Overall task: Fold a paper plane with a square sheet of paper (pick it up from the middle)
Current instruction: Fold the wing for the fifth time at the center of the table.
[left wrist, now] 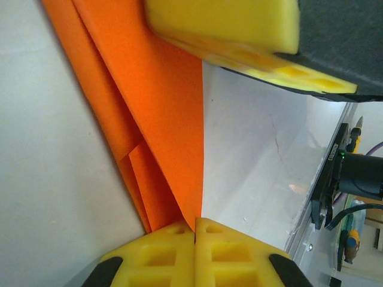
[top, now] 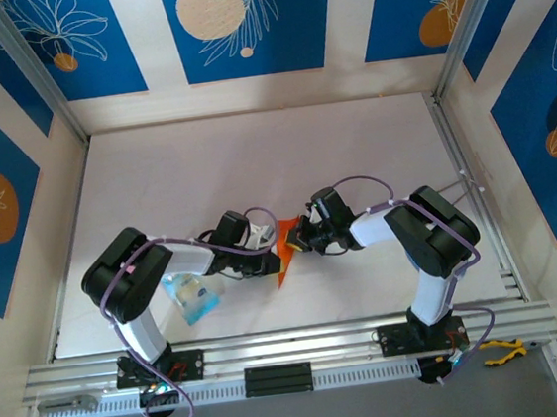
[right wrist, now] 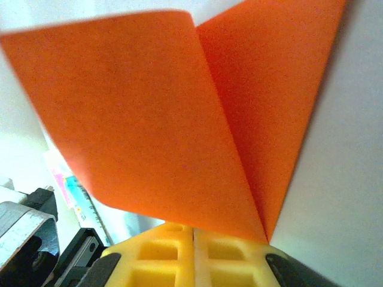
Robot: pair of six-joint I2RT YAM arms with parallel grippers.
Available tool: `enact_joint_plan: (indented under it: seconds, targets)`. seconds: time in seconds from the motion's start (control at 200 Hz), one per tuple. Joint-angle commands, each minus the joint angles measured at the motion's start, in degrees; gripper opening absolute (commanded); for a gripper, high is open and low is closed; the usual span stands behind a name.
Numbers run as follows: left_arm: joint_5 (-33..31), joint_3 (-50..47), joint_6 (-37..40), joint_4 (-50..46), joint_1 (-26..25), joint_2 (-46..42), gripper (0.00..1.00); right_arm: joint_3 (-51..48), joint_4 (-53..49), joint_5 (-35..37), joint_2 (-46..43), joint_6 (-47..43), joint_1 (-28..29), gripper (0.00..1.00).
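The orange square sheet of paper (top: 285,264) is folded into a narrow layered shape and held just above the table between both arms. My left gripper (top: 271,257) is shut on it. In the left wrist view the paper's (left wrist: 161,107) pointed lower end is pinched between the closed yellow fingers of that gripper (left wrist: 195,230). My right gripper (top: 299,234) is shut on the paper from the other side. In the right wrist view two orange flaps (right wrist: 149,113) fan up out of its closed jaws (right wrist: 192,234). One right fingertip (left wrist: 227,27) shows at the top of the left wrist view.
A small blue and clear plastic packet (top: 194,295) lies on the white table beside the left arm's base. Yellow-handled pliers (top: 503,349) rest on the front rail at the right. Metal frame posts and blue patterned walls surround the table (top: 254,161).
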Motion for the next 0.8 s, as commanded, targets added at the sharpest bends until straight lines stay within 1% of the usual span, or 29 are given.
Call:
enact_joint_plan:
  seconds: [0.0, 0.085, 0.18, 0.255, 0.36, 0.495, 0.58, 0.625, 0.66, 0.725, 0.795]
  targets:
    - [2.0, 0.4, 2.1, -5.2, 0.5, 0.8, 0.06, 0.0, -4.6, 2.1, 1.9, -0.4, 0.3, 0.03]
    - [0.6, 0.2, 2.3, -6.4, 0.5, -0.2, 0.13, 0.1, -4.7, 2.2, 1.8, -0.4, 0.3, 0.03]
    - [0.4, 0.0, 2.6, -6.9, 0.5, -1.1, 0.16, 0.0, -4.9, 2.3, 1.8, -0.3, 0.2, 0.03]
    - [0.9, 0.0, 3.0, -7.5, 0.5, -1.4, 0.17, 0.0, -4.8, 2.3, 1.8, -0.3, 0.2, 0.03]
    - [1.4, -0.1, 3.3, -7.9, 0.5, -1.8, 0.15, 0.1, -4.9, 2.4, 1.7, -0.3, 0.3, 0.03]
    - [2.0, -0.1, 3.6, -8.3, 0.5, -1.8, 0.07, 0.1, -5.3, 2.5, 1.6, -0.2, 0.3, 0.02]
    - [2.6, 0.2, 3.9, -8.7, 0.4, -1.5, 0.04, 0.2, -5.5, 2.7, 1.6, -0.2, 0.3, 0.02]
    - [2.5, 0.2, 4.0, -9.1, 0.5, -1.6, 0.04, 0.2, -5.7, 2.8, 1.6, -0.1, 0.3, 0.02]
    - [2.3, 0.2, 4.1, -9.4, 0.5, -1.8, 0.05, 0.2, -5.8, 2.9, 1.6, 0.0, 0.3, 0.02]
    - [1.9, 0.4, 4.5, -10.7, 0.5, -2.2, 0.14, 0.2, -6.0, 3.1, 1.6, 0.2, 0.4, 0.02]
    - [1.8, 0.7, 5.1, -11.9, 0.5, -2.2, 0.15, 0.2, -6.0, 3.4, 1.6, 0.3, 0.4, 0.02]
